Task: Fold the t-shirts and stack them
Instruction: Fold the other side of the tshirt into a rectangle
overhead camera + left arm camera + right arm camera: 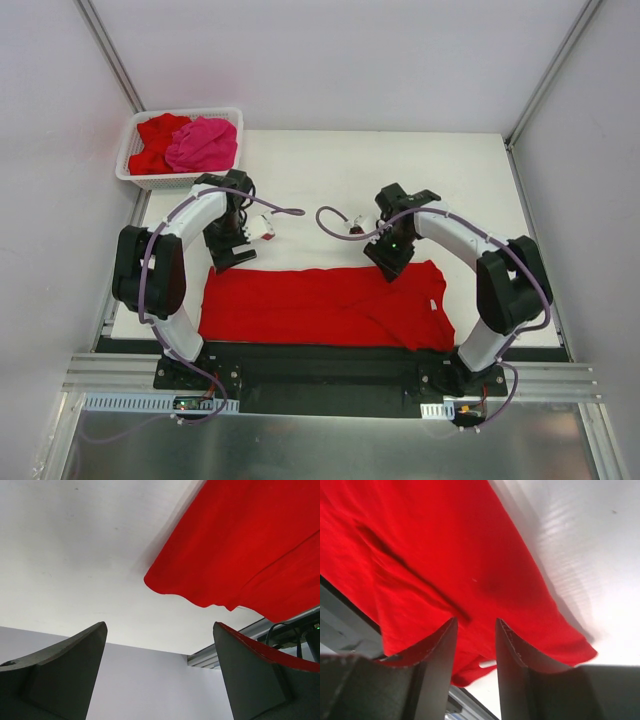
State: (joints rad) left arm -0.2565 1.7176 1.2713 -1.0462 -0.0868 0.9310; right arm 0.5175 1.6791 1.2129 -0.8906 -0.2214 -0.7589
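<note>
Desk [400, 170], overhead view: one red t-shirt [320, 305] lies spread flat at 6 o'clock, along the near edge between the two arm bases, with a crease running across its right half.

Left fingers [65, 670]: wide apart, nothing between them. They are poised at the 10 o'clock corner of the spread shirt. In the wrist view that corner lies ahead of the fingers, clear of both.

Right fingers [432, 665]: set over the shirt's far edge at about 1 o'clock, with only a narrow gap between them (red cloth fills the view behind that gap). I cannot tell whether any cloth is caught at the tips.

White lattice basket [170, 182]: at 10 o'clock on the desk, in the far-left corner. It holds a crumpled red t-shirt [155, 135] on its 9 o'clock side and a pink t-shirt [205, 145] bunched on its 3 o'clock side, the two touching.
</note>
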